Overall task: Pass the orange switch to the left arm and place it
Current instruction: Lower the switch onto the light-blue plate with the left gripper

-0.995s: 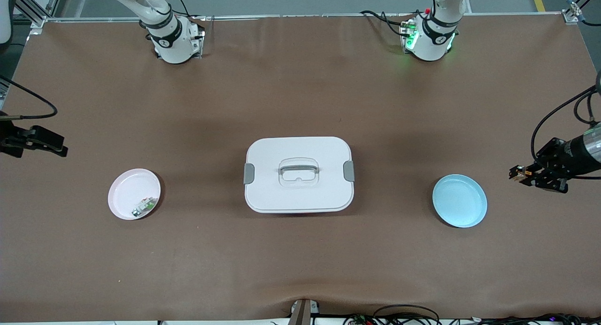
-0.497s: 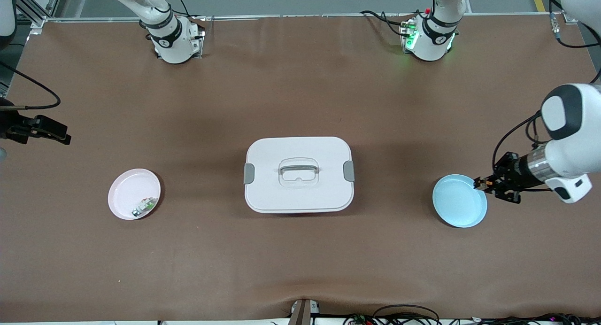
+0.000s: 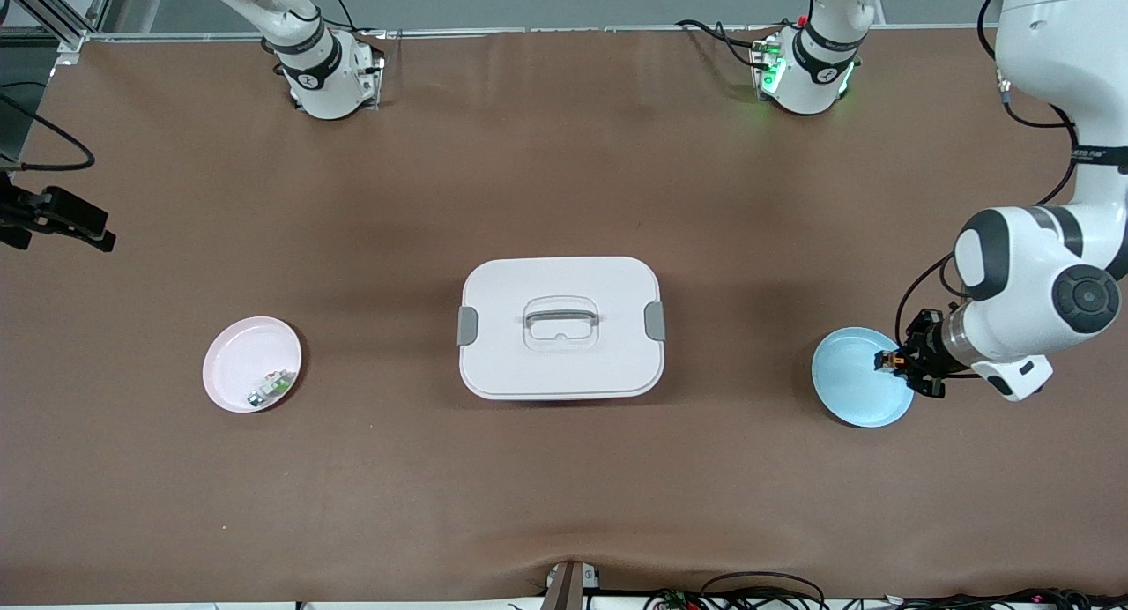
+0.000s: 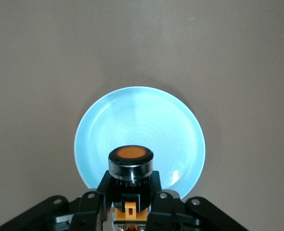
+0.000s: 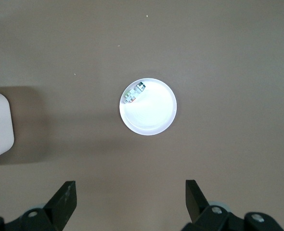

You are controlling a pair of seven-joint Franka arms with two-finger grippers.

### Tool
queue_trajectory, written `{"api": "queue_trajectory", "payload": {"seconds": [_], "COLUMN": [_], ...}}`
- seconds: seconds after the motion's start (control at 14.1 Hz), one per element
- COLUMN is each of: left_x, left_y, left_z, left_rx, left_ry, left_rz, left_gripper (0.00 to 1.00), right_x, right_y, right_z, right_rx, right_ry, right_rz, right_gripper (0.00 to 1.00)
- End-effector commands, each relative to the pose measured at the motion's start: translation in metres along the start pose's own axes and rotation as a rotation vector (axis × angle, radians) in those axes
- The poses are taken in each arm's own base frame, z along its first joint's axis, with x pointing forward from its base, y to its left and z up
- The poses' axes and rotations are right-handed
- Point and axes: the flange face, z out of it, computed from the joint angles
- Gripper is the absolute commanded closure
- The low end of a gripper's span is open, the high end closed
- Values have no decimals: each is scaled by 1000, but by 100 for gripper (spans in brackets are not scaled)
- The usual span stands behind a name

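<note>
Left gripper [image 4: 131, 204] jaws around orange switch [image 4: 130, 166]

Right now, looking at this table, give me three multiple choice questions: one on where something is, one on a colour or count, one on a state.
1. The left gripper is over:
A. the box
B. the blue plate
C. the pink plate

2. How many round plates are on the table?
A. one
B. two
C. three

3. The right gripper is:
A. open
B. shut on the orange switch
C. shut on a plate

Answers: 1 B, it holds the orange switch over the blue plate. 2 B, blue plate and pink plate, the box between. 3 A, fingers wide apart, nothing between.
</note>
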Motion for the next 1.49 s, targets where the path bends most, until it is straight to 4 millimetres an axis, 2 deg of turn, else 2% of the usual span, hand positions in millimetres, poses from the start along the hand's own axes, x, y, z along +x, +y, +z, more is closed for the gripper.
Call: {"api": "queue_trajectory", "payload": {"seconds": [0.0, 0.21, 1.14, 1.21, 1.42], "left_x": [0, -6, 4, 6, 8], "left_y": [2, 4, 3, 3, 2], "left_z": [22, 48, 84, 86, 89], "left_rx": [-1, 20, 20, 18, 22], "left_ry": [21, 22, 8, 7, 1], "left_rz": [-26, -40, -49, -51, -33], "left_gripper": [100, 100, 100, 100, 100], "right_x": [-8, -14, -14, -14, -13], "right_y": [2, 1, -8, -7, 10], "right_z": [-2, 1, -7, -6, -5], "right_rx": [-2, -1, 11, 20, 87], "right_ry": [-18, -66, -23, -23, -19], "right_rz": [11, 6, -9, -4, 42], "right_gripper": [0, 0, 0, 0, 0]}}
